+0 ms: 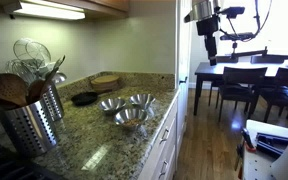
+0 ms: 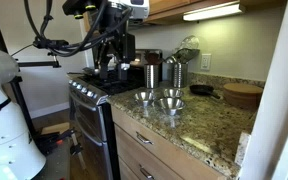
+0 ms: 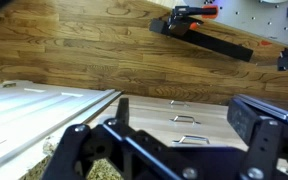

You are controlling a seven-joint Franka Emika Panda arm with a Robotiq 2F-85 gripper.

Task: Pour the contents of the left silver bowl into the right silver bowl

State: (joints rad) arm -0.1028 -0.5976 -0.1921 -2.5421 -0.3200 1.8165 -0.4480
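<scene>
Three shiny steel bowls sit close together on the granite counter (image 1: 94, 150). The widest-looking one (image 1: 131, 117) is nearest the camera, with two smaller ones (image 1: 110, 104) (image 1: 141, 99) behind it. The same group of bowls (image 2: 159, 99) shows in both exterior views. I cannot see what is inside them. My gripper (image 1: 208, 45) hangs high in the air off the counter's front edge, well away from the bowls. It also shows in an exterior view (image 2: 112, 60). In the wrist view the gripper (image 3: 174, 140) is open and empty, over the white drawers (image 3: 184, 118) and the wood floor.
A black pan (image 1: 84, 98) and a round wooden board (image 1: 106, 80) lie behind the bowls. A perforated steel utensil holder (image 1: 34, 120) stands near the stove (image 2: 89, 95). A dining table and chairs (image 1: 239, 80) stand across the floor.
</scene>
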